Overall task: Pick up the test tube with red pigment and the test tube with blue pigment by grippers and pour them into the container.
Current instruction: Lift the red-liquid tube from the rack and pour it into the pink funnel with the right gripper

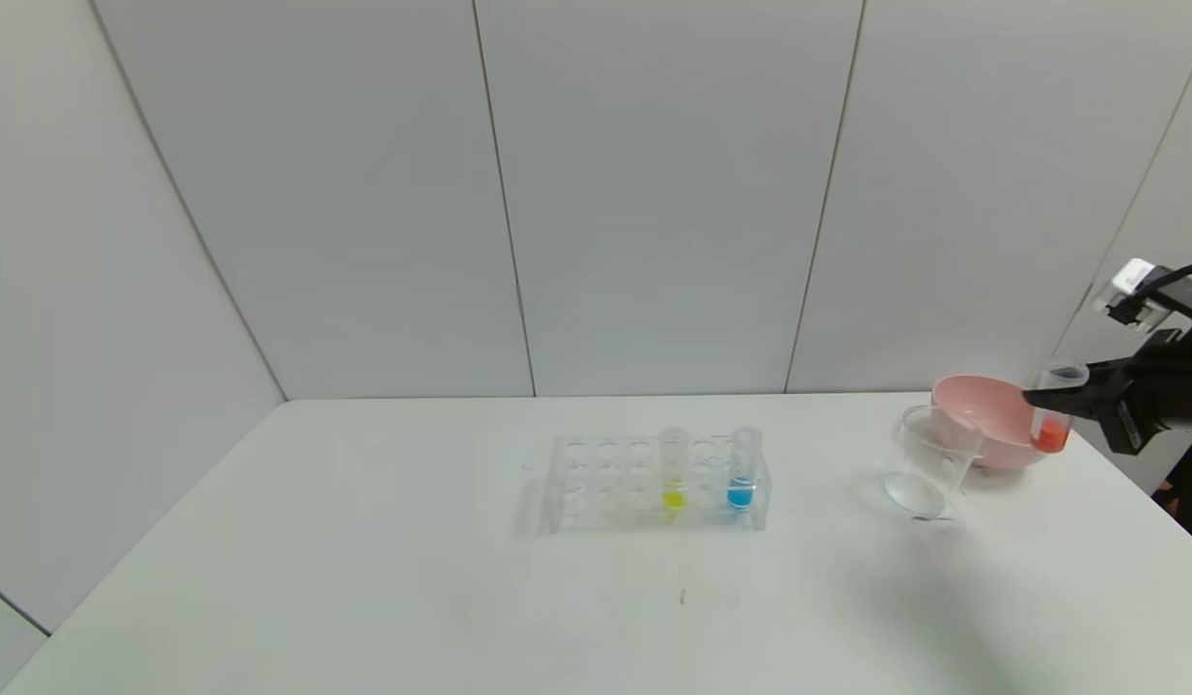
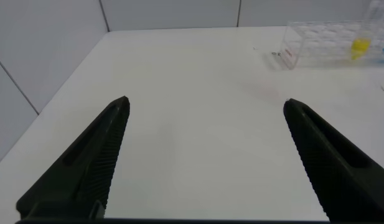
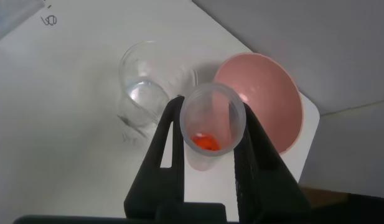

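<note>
Off at the left, my left gripper [image 2: 204, 155] hung above bare table [image 1: 364, 541] with its fingers spread wide and nothing between them, parked clear of the work, I judged, until the blue tube's turn came. Further right, mid-table, stood the clear rack [image 1: 596, 487], and in it the yellow tube [image 1: 674, 473] and the blue tube [image 1: 743, 471] were both upright in their holes, a gap between them. Upright in the rack suited them: neither could tip or roll, and the blue one's rim was open from above for a later grasp.

Right of the rack sat the beaker [image 1: 928, 463], touching or just in front of the pink bowl [image 1: 982, 417]; I could not tell which. It looked clear and empty, so no pouring seemed done yet.

Furthest right, my right gripper [image 1: 1035, 396] was clamped on the red tube [image 1: 1054, 415], pinching it just under the rim. I held it upright, liquid at the bottom, so that nothing would spill on the way. It hung beside the bowl, a little right of the beaker and not over it; it would need moving leftward before tilting.
</note>
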You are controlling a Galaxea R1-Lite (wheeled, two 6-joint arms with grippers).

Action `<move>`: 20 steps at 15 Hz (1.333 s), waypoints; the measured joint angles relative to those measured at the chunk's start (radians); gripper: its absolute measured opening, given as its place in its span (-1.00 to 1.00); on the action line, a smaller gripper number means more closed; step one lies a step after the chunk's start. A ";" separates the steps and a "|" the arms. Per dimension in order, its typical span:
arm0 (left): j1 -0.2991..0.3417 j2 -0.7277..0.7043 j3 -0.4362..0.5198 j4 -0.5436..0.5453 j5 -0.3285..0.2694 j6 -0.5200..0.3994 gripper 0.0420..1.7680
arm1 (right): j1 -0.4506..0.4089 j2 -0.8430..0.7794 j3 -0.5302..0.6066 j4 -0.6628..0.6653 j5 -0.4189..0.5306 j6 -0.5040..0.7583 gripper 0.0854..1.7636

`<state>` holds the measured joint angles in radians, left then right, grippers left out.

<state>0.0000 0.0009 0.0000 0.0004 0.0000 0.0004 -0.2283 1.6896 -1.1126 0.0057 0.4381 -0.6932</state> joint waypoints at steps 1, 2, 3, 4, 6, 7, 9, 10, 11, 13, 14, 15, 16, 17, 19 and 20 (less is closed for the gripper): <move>0.000 0.000 0.000 0.001 0.000 0.000 1.00 | 0.023 0.020 -0.025 0.017 -0.030 -0.012 -0.48; 0.000 0.000 0.000 0.000 0.000 0.000 1.00 | 0.044 0.040 -0.057 0.041 -0.058 -0.018 -0.48; 0.000 0.000 0.000 0.001 0.000 0.000 1.00 | 0.060 0.055 -0.090 0.078 -0.084 -0.023 -0.48; 0.000 0.000 0.000 0.000 0.000 0.000 1.00 | 0.073 0.069 -0.128 0.134 -0.111 -0.030 -0.48; 0.000 0.000 0.000 0.001 0.000 0.000 1.00 | 0.092 0.093 -0.217 0.265 -0.173 -0.051 -0.48; 0.000 0.000 0.000 0.001 0.000 0.000 1.00 | 0.100 0.104 -0.261 0.307 -0.203 -0.061 -0.48; 0.000 0.000 0.000 0.000 0.000 0.000 1.00 | 0.113 0.130 -0.337 0.374 -0.280 -0.117 -0.48; 0.000 0.000 0.000 0.000 0.000 0.000 1.00 | 0.116 0.140 -0.363 0.400 -0.308 -0.148 -0.48; 0.000 0.000 0.000 0.000 0.000 0.000 1.00 | 0.118 0.147 -0.384 0.431 -0.322 -0.176 -0.48; 0.000 0.000 0.000 0.000 0.000 0.000 1.00 | 0.120 0.154 -0.416 0.504 -0.328 -0.244 -0.48; 0.000 0.000 0.000 0.000 0.000 0.000 1.00 | 0.120 0.155 -0.432 0.538 -0.329 -0.276 -0.48; 0.000 0.000 0.000 0.000 0.000 0.000 1.00 | 0.120 0.156 -0.451 0.567 -0.332 -0.301 -0.48; 0.000 0.000 0.000 0.000 0.000 0.000 1.00 | 0.120 0.158 -0.471 0.590 -0.347 -0.325 -0.48; 0.000 0.000 0.000 0.000 0.000 0.000 1.00 | 0.121 0.160 -0.490 0.611 -0.365 -0.351 -0.48; 0.000 0.000 0.000 0.001 0.000 0.000 1.00 | 0.124 0.165 -0.512 0.628 -0.380 -0.397 -0.48; 0.000 0.000 0.000 0.001 0.000 0.000 1.00 | 0.126 0.167 -0.521 0.633 -0.401 -0.420 -0.48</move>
<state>0.0000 0.0009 0.0000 0.0013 0.0000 0.0004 -0.1023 1.8570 -1.6336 0.6391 0.0372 -1.1136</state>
